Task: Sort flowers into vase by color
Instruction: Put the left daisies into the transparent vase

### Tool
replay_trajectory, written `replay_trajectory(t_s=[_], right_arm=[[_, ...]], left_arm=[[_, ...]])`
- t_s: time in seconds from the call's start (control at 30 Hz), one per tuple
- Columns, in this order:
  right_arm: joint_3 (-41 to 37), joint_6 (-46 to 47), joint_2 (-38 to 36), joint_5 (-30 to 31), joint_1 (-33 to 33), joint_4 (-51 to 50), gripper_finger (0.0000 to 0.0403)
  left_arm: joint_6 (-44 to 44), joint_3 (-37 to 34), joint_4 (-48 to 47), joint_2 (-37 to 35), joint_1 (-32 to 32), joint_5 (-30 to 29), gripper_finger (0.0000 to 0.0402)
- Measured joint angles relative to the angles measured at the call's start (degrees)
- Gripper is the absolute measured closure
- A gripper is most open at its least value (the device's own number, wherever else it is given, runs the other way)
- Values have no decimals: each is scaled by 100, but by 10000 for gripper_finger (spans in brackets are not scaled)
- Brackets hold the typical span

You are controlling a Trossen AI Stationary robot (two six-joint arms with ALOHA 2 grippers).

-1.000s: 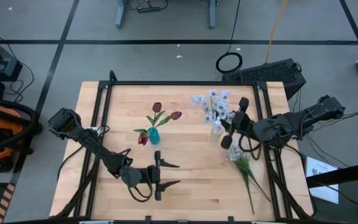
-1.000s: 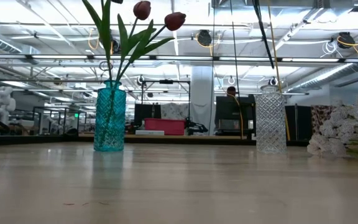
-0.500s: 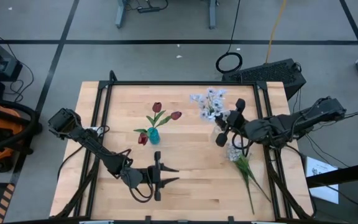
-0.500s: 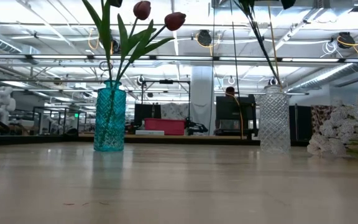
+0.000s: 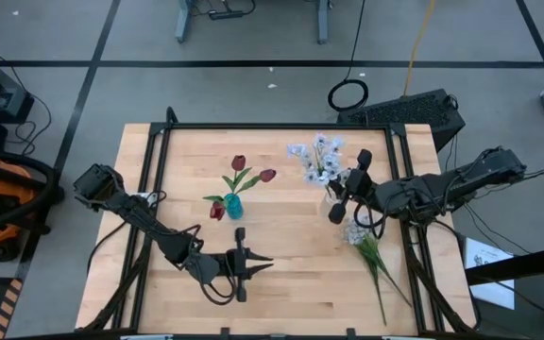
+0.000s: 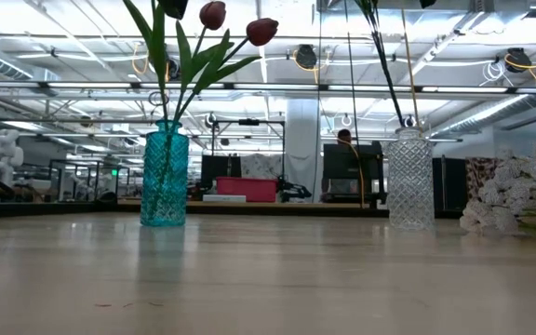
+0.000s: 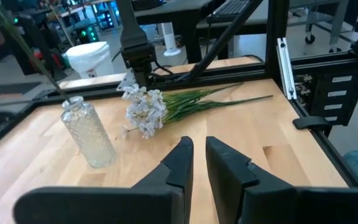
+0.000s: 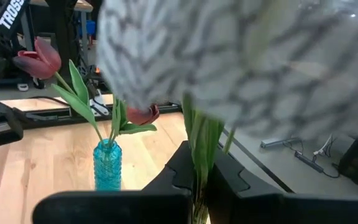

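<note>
My right gripper (image 5: pixel 340 189) is shut on a spray of white blossoms (image 5: pixel 317 156) over the clear glass vase (image 6: pixel 409 177). The spray's stem (image 6: pixel 386 65) slants down into the vase's mouth. A second white spray (image 5: pixel 362 236) lies flat on the table near the right edge. A teal vase (image 5: pixel 233 205) at the table's middle holds dark red tulips (image 6: pixel 214 14). My left gripper (image 5: pixel 251 266) is shut and empty near the front edge, fingers toward the table's right. My right gripper pinches the spray's green stems (image 8: pixel 197 140) between its two fingers, below the blossoms. The fingers come level from the table's right side and lie across the stems. The spray stands tilted, blossoms above the fingers, its lower end inside the clear vase.
A black frame rail (image 5: pixel 281 127) runs round the table top. The lying spray's stems (image 5: pixel 382 293) reach toward the front right corner. Bare wood lies between the two vases and along the front edge.
My right gripper has gone a little toward the table's left and down, and the spray's stem has gone into the clear vase, which has shifted slightly. My left gripper's fingers have shut from wide open.
</note>
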Motion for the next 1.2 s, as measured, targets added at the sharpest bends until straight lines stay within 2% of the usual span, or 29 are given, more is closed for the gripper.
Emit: replay_trajectory(t_s=[0.63,1.2], right_arm=[[1,350,-72,26,4,-426,394],[-816,656,-57,201,-4,158,394]], left_arm=[[-63,0,-96,0,23,2,352],[-58,0,-96,0,23,4,352]])
